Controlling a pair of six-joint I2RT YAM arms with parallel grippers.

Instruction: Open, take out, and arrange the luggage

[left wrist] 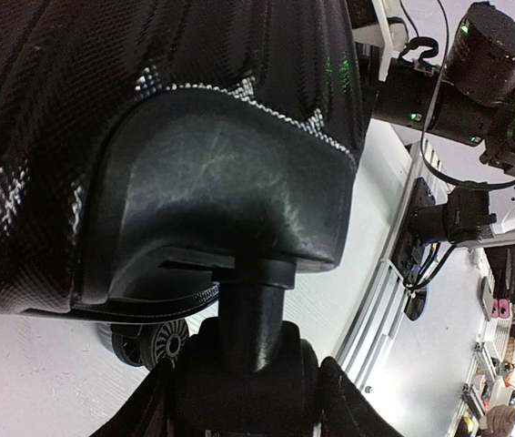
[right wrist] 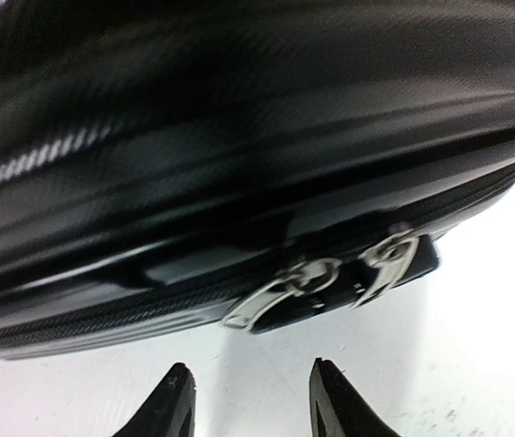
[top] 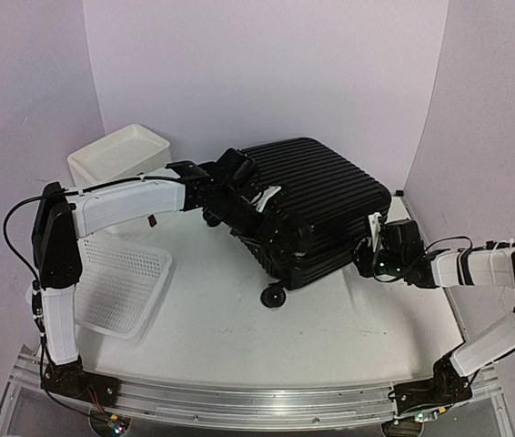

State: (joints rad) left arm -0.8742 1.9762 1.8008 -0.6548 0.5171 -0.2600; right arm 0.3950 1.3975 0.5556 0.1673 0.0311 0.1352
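Note:
The luggage, a black ribbed hard-shell suitcase, lies flat in the middle of the table and looks zipped. My left gripper is at its near left corner. In the left wrist view a caster's black stem and wheel sit between the fingers of my left gripper, under the shell. My right gripper is at the case's right side. It stands open just short of two silver zipper pulls on the seam of the shell, with nothing between its fingers.
A white perforated basket lies left of the suitcase under my left arm. A white box stands at the back left. Another caster sticks out at the case's near corner. The metal rail runs along the near edge.

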